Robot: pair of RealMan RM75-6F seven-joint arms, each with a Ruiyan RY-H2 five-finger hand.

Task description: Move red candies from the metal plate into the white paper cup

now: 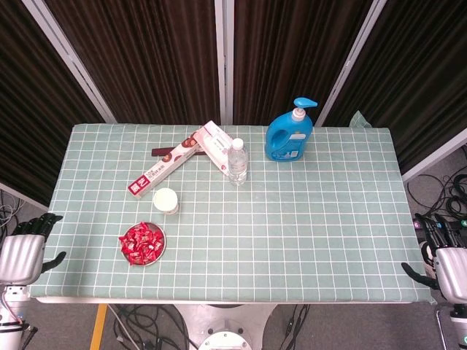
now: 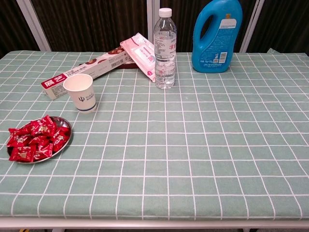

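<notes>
Several red wrapped candies [image 1: 141, 243] [image 2: 35, 138] lie heaped on a small metal plate [image 1: 161, 238] [image 2: 67, 129] near the table's front left. The white paper cup [image 1: 166, 200] [image 2: 79, 92] stands upright just behind the plate. My left hand [image 1: 28, 246] hangs off the table's left edge, fingers spread, holding nothing. My right hand [image 1: 440, 255] hangs off the right edge, fingers apart and empty. Neither hand shows in the chest view.
A clear water bottle [image 1: 237, 162] [image 2: 164, 49] stands mid-table toward the back. A blue detergent bottle [image 1: 290, 134] [image 2: 216, 35] is behind it to the right. A long carton [image 1: 165, 168] [image 2: 89, 68] and a pink pack [image 1: 216, 144] [image 2: 142, 54] lie at the back left.
</notes>
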